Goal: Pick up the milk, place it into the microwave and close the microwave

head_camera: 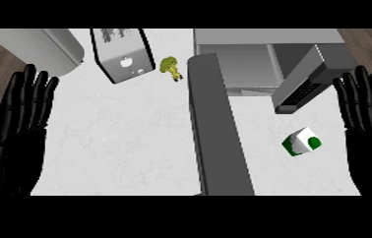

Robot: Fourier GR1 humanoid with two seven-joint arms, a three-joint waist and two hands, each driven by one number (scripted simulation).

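Both hands idle: left hand (25, 129) and right hand (357, 119) rest at the view's edges, fingers straight, holding nothing. Milk (303, 142) sits on the counter (116, 143) beside the open microwave door (218, 133), near the right hand. Pick not yet started; next, I'd reach the right hand over to the carton.

**A kitchen counter, seen from above**

A white, faintly marbled counter (123, 143) fills the view, the sort of worktop found in a home kitchen. A grey microwave (240, 60) stands on it with its long door (218, 133) swung wide open and its dark keypad panel (305, 87) in sight. Food lies about: a green-and-white milk carton (303, 142) to the right of the door, and a small yellow-green vegetable (170, 66) near a grey boxy appliance (123, 55) at the back. A strip of wood flooring (357, 40) shows at the upper right corner.
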